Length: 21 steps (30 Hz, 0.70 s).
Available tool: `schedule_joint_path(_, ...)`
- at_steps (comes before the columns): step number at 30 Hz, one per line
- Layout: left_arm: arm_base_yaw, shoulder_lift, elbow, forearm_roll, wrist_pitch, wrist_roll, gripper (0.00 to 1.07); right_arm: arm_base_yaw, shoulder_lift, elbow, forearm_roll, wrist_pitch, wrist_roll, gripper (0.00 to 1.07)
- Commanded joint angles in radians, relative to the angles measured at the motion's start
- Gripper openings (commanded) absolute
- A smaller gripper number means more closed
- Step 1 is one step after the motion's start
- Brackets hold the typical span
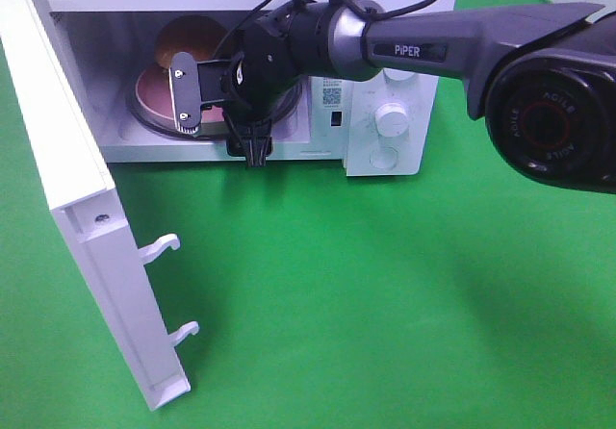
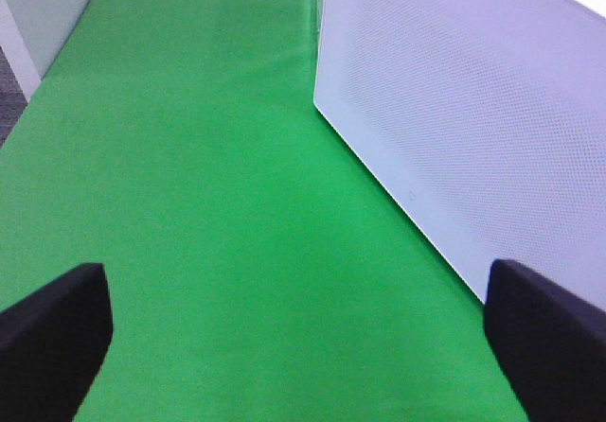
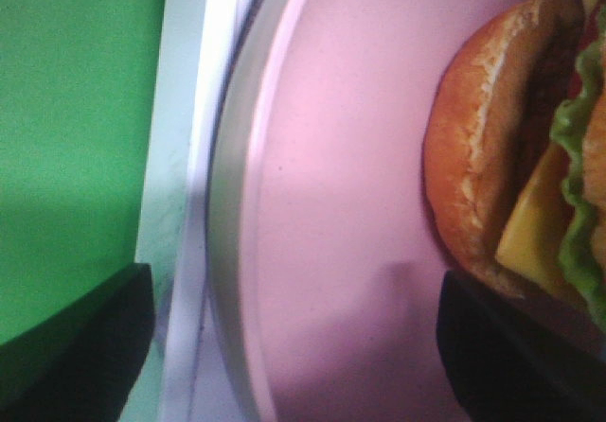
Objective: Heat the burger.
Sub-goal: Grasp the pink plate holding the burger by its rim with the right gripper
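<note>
1. A white microwave (image 1: 385,112) stands on a green cloth (image 1: 385,304), its door (image 1: 77,208) swung wide open on the left of the high view.
2. Inside it, a pink plate (image 1: 159,97) sits on a round glass tray (image 3: 227,252).
3. The burger (image 3: 516,148) lies on the plate, inside the microwave. Bun, yellow cheese and green lettuce show in the right wrist view.
4. The right arm (image 1: 433,49) reaches from the right into the microwave opening.
5. The right gripper (image 3: 294,346) hovers over the plate's near edge, jaws spread wide with bare plate between them. One fingertip (image 3: 502,356) sits just beside the burger; whether it touches is hard to tell. It grasps nothing.
6. The left gripper (image 2: 294,337) is released and holds nothing. It hangs over bare cloth beside the door's outer face, well apart from the burger.
</note>
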<state>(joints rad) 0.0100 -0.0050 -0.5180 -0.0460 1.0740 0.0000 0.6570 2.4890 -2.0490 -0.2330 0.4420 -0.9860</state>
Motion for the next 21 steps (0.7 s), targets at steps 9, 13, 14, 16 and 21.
schedule_joint_path(9, -0.005, -0.005, 0.003, -0.007, -0.006, 0.000, 1.00, 0.000, 0.001, -0.009, 0.009, 0.021, 0.022, 0.24)
schedule_joint_path(13, -0.005, -0.005, 0.003, -0.007, -0.006, 0.000, 1.00, 0.000, -0.003, -0.009, 0.019, 0.040, 0.039, 0.01)
schedule_joint_path(14, -0.005, -0.005, 0.003, -0.007, -0.006, 0.000, 1.00, 0.000, -0.003, -0.009, 0.019, 0.040, 0.039, 0.01)
schedule_joint_path(16, -0.005, -0.005, 0.003, -0.007, -0.006, 0.000, 1.00, 0.000, -0.008, -0.009, 0.037, 0.048, 0.039, 0.00)
schedule_joint_path(21, -0.005, -0.005, 0.003, -0.007, -0.006, 0.000, 1.00, 0.011, -0.028, -0.008, 0.035, 0.081, 0.038, 0.00)
